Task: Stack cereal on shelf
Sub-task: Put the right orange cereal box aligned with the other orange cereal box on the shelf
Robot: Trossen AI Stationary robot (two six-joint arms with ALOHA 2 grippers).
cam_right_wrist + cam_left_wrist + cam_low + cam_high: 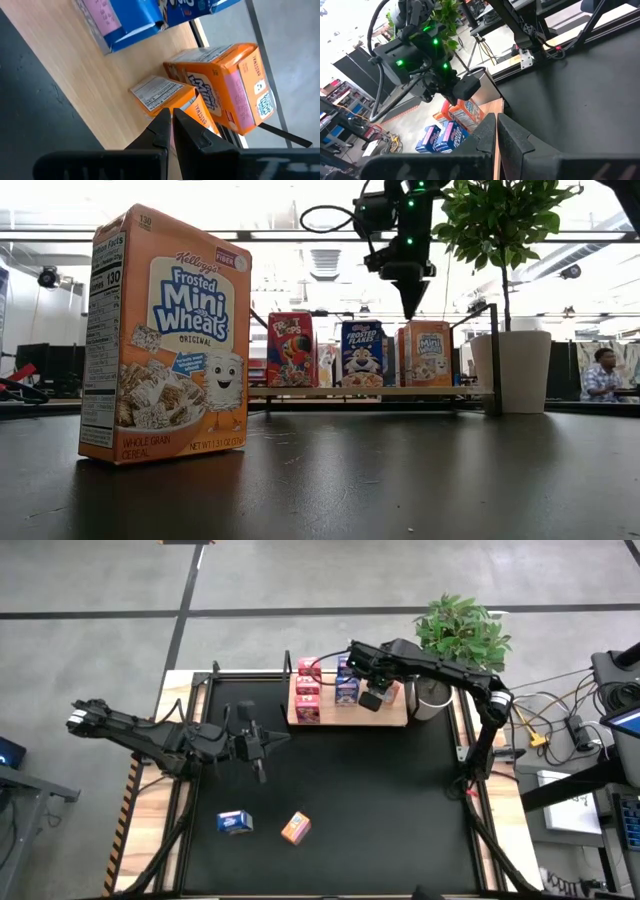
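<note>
The shelf (348,712), a light-wood board, lies at the table's far side and bears upright cereal boxes: red ones (308,692) on its left, blue ones (347,686) in the middle, orange ones (225,85) on its right. In the low view a red (290,350), a blue (362,352) and an orange box (425,355) stand in a row. My right gripper (410,308) is shut, points down and hangs just above the orange boxes. My left gripper (262,745) is shut and hovers over the table's left middle. A blue box (235,822) and an orange box (295,828) stand near the front edge.
A potted plant (455,635) in a white pot stands just right of the shelf. Black frame posts (493,360) rise at the shelf's right end. Bare black tabletop (400,800) lies between the shelf and the two loose boxes. A person (600,375) sits far behind the table.
</note>
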